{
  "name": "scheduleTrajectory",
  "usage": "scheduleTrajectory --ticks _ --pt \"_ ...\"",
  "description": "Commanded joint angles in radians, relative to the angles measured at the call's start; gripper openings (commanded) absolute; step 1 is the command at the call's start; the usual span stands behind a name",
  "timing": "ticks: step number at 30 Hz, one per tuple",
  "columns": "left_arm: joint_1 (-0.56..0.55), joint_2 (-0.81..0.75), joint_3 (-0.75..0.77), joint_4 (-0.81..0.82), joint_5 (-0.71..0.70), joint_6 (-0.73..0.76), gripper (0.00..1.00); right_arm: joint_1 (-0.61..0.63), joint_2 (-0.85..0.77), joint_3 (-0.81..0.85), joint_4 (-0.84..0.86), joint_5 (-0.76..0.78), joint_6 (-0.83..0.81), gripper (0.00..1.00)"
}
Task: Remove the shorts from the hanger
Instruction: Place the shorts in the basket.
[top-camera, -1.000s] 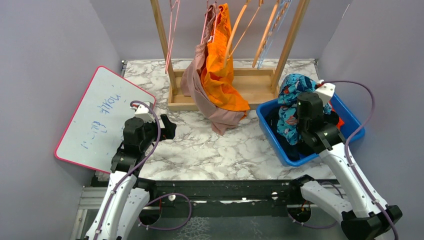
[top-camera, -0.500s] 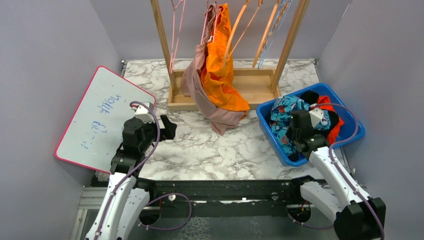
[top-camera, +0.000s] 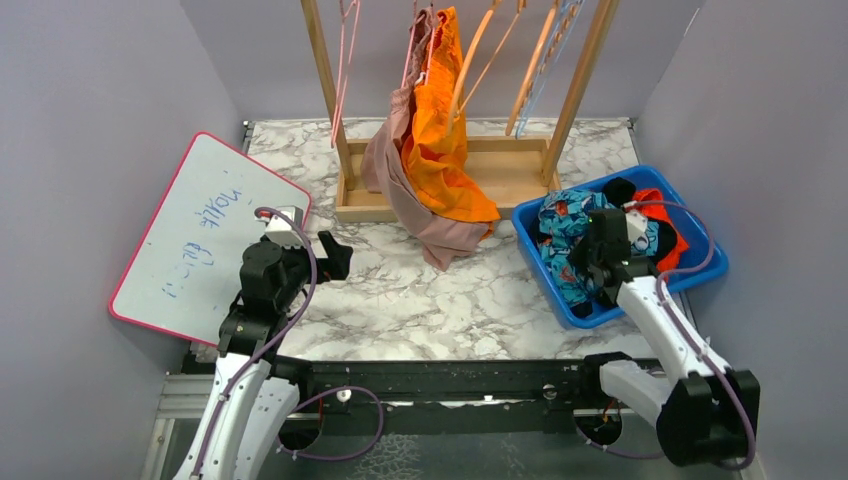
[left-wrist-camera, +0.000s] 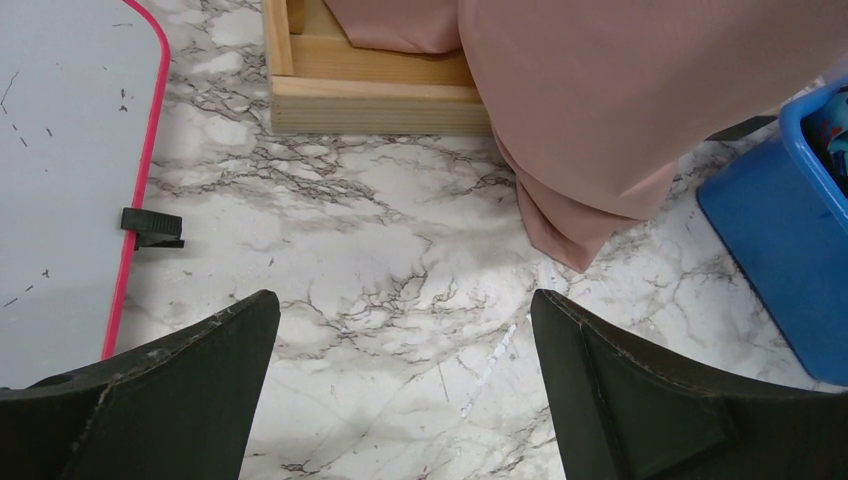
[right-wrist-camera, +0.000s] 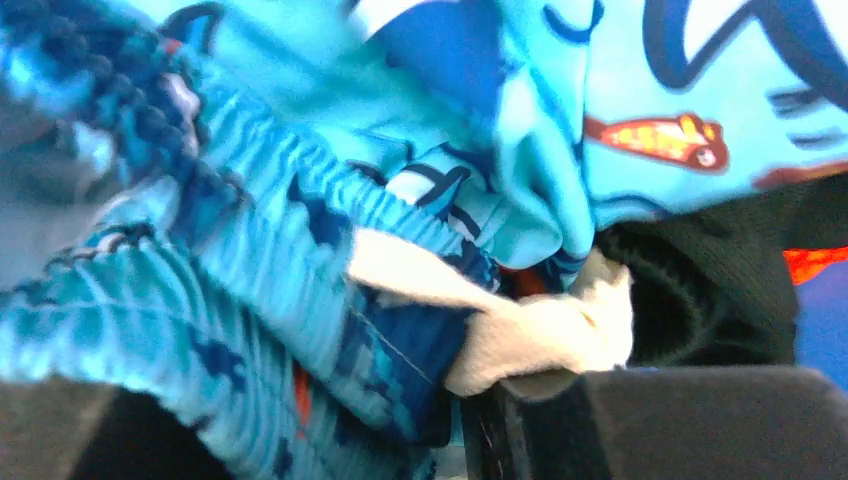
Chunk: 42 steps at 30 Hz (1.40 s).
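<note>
A: Where are the shorts?

B: The blue cartoon-print shorts (top-camera: 570, 235) are bunched in the blue bin (top-camera: 532, 262), beside a red-orange pair (top-camera: 668, 240) and a black pair (top-camera: 620, 190). The orange shorts (top-camera: 445, 150) and pink shorts (top-camera: 400, 190) hang on the wooden rack (top-camera: 330, 110), with the pink hem draped on the counter (top-camera: 400, 300).

A: Right pincer?

B: The right pincer (top-camera: 598, 262) is down in the bin on the blue print. The wrist view is all fabric, with a white waistband bit pressed on one black finger (right-wrist-camera: 640, 420). I can't tell whether it's gripping or has let go.

A: Left?

B: The left pincer (left-wrist-camera: 400, 310) is spread wide and holds nothing. It hovers over bare marble near the pink hem, not touching it.

A: What's the step?

B: It looks like dropping the print pair in the bin. To do that well, open the pincer fully and lift straight up so the elastic doesn't snag on a finger and ride back out. Keep clear of the bin wall. Two pairs are left on the rack. The orange one sits in front, so it likely goes next.

A: Any text?

B: Only the whiteboard (top-camera: 190, 240) at left, which has a blue marker scrawl I can't read and a black clip (left-wrist-camera: 152, 227) on its red edge. There are no brand marks. The cartoon print has no legible words.
</note>
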Motion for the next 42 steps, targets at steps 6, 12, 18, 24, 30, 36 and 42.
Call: scheduleTrajectory --ticks 6,12,18,24,30,36,42 --pt "0.003 -0.016 -0.012 0.034 0.03 0.005 0.98 0.0 -0.206 0.198 -0.21 0.066 -0.078 0.7" --pt "0.003 -0.011 -0.013 0.035 0.03 0.005 0.98 -0.001 -0.225 0.378 -0.21 -0.021 -0.148 0.71" --pt "0.004 0.001 -0.013 0.034 0.029 0.005 0.98 0.0 -0.125 0.404 0.032 -0.247 -0.259 0.58" --pt "0.003 0.008 -0.013 0.034 0.025 0.005 0.98 -0.001 0.121 0.36 -0.04 -0.129 -0.198 0.43" --pt "0.003 0.008 -0.012 0.034 0.022 0.005 0.98 0.0 0.153 0.1 0.107 -0.103 -0.118 0.41" --pt "0.003 0.008 -0.013 0.033 0.024 0.005 0.98 -0.001 0.112 0.281 0.008 -0.16 -0.212 0.47" --pt "0.003 0.004 -0.013 0.033 0.019 0.005 0.98 -0.001 -0.052 0.361 -0.035 -0.388 -0.312 0.63"
